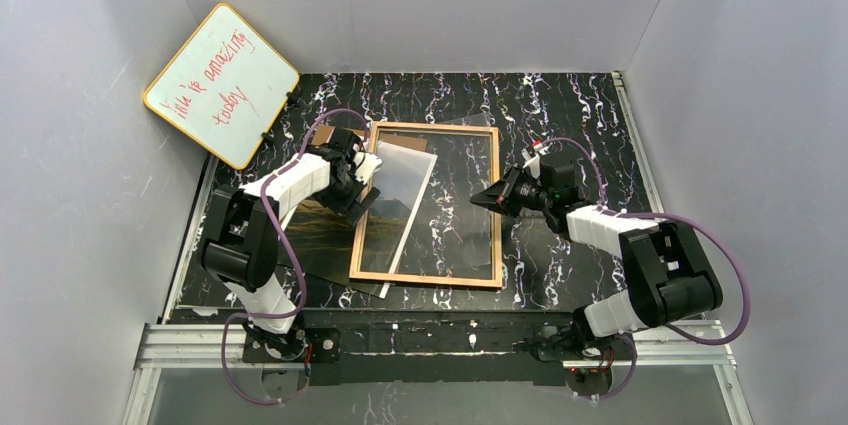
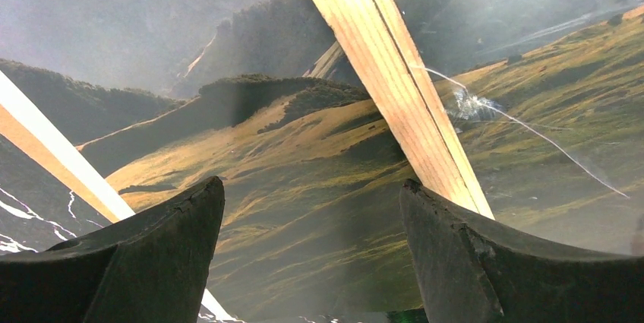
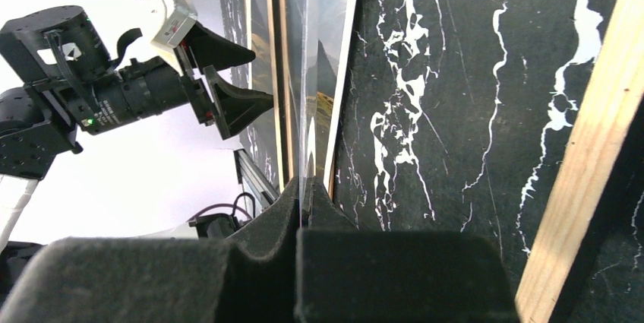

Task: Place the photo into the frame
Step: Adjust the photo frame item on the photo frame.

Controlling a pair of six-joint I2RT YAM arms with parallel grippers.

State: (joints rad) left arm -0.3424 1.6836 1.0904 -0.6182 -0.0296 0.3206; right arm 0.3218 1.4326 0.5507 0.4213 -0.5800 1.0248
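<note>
We are finding the photo lying on the tabletop with the left rail of the frame crossing over it. It is looking like limp paper (easily creased), so we are favouring an edge pinch. The left tool is hanging released above it. Only the right wrist view is showing the right tool clenching the thin glass pane.

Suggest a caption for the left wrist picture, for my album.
Left tool, fingers apart, poised above the mountain photo, with a pale wooden bar of the frame crossing it.
</note>
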